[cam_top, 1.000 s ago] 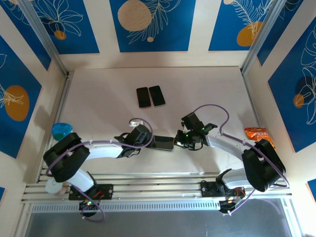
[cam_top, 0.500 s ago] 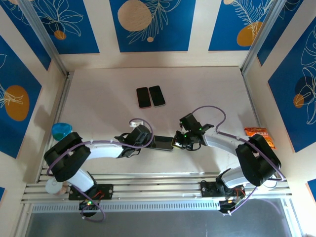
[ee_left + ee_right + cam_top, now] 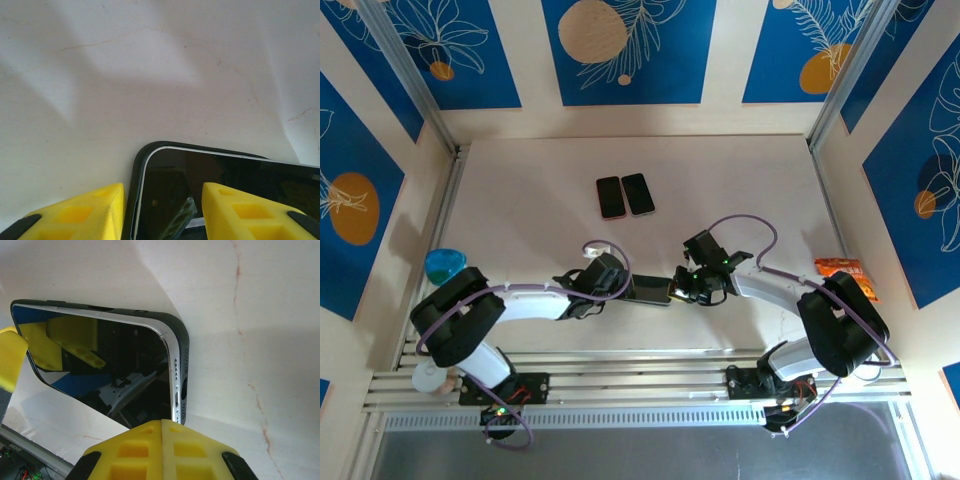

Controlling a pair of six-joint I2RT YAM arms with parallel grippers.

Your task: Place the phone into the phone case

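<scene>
**A:** Where does the phone lie?

**B:** The phone (image 3: 648,290) is flat and screen up, close to the near edge of the table (image 3: 520,180) and about midway between its left and right edges; both grippers are at its ends. The black phone case (image 3: 184,340) runs around its rim; at the port end a strip of silver frame shows inside that rim.

**A:** And the left gripper?

**B:** The left gripper (image 3: 161,192) stands parted fairly wide at the phone's left end; one yellow finger (image 3: 75,215) sits just outside the case's corner and the other is over the screen; I cannot tell whether either presses down.

**A:** The right one?

**B:** The right gripper (image 3: 161,424) has its fingers closed together, pad against pad, with nothing between them; the joined tips meet the phone's port end, beside the speaker holes.

**A:** Anything else on the table?

**B:** Two spare phones (image 3: 610,197) lie side by side toward the far edge, well apart from both grippers.
</scene>
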